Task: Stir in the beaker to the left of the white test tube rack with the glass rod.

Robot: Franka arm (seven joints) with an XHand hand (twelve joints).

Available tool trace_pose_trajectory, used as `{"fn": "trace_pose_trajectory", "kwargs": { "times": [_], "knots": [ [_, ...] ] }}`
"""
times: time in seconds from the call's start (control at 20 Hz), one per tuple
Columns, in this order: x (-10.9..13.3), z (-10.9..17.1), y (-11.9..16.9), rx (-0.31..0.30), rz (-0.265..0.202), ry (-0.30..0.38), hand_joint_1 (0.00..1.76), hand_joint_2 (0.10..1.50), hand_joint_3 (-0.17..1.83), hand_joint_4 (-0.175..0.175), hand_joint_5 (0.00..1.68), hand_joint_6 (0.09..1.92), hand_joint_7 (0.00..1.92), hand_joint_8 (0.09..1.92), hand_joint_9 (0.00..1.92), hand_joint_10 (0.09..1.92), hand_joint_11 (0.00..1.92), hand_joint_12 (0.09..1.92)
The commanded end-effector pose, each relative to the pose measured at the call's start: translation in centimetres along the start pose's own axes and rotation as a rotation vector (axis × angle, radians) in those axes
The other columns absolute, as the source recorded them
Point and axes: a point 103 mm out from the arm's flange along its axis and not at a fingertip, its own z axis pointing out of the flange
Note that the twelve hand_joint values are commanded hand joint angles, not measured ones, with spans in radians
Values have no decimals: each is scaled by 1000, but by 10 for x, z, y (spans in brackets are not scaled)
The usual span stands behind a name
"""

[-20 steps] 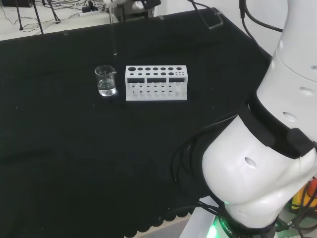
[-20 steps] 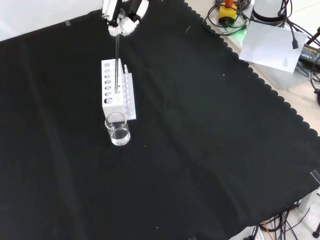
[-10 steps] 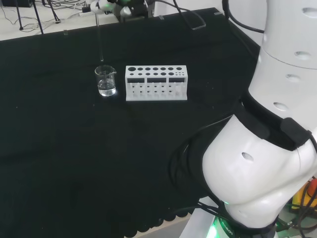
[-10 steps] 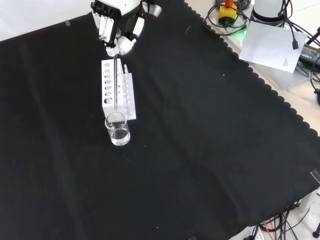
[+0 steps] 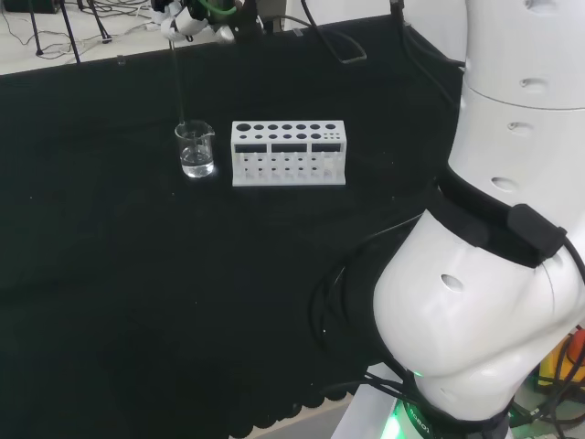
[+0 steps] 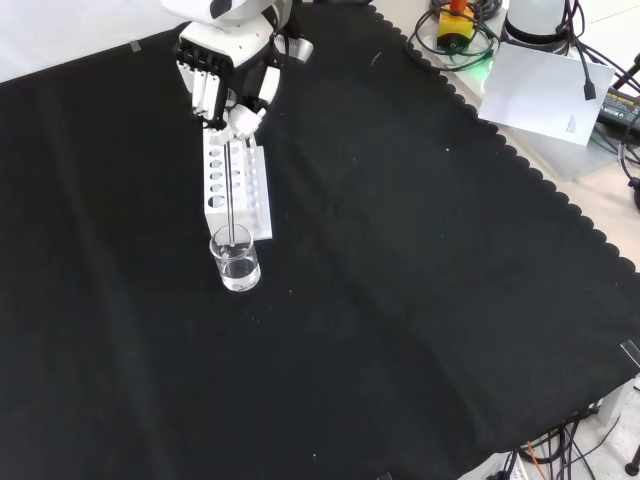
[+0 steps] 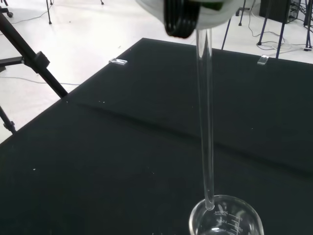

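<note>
A small clear beaker [image 5: 196, 150] [image 6: 235, 259] [image 7: 226, 217] with a little clear liquid stands on the black cloth, left of the white test tube rack [image 5: 288, 153] [image 6: 233, 184] in the head view. The hand [image 5: 189, 16] [image 6: 227, 80] hangs above the beaker, its fingers curled round the top of the glass rod [image 5: 179, 82] [image 6: 232, 190] [image 7: 205, 122]. The rod hangs nearly upright. Its lower tip sits at the beaker's rim, just inside the mouth in the wrist view.
The arm's big white links [image 5: 498, 238] stand at the right of the head view. Cables, a yellow device [image 6: 455, 25] and a sheet of paper [image 6: 545, 90] lie beyond the cloth's scalloped edge in the front view. Tripod legs [image 7: 29, 63] stand on the floor past the bench.
The hand has carried the rod leftwards in the head view, from above the rack's end to above the beaker, and lowered it until the tip reached the beaker's mouth.
</note>
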Motion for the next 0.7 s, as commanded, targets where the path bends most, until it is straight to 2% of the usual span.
{"fn": "trace_pose_trajectory", "kwargs": {
  "times": [0.05, 0.4, 0.7],
  "knots": [
    [-5, 14, -1, 19, 6, -6, 1298, 865, 420, -175, 1122, 545, 1092, 1209, 1740, 763, 1697, 751],
    [-13, 45, 4, 56, -1, 12, 1298, 865, 420, -175, 1123, 544, 1094, 1206, 1741, 764, 1699, 752],
    [-19, 56, 7, 63, 1, 11, 1298, 863, 422, -175, 1125, 542, 1095, 1205, 1741, 765, 1700, 753]
  ]
}}
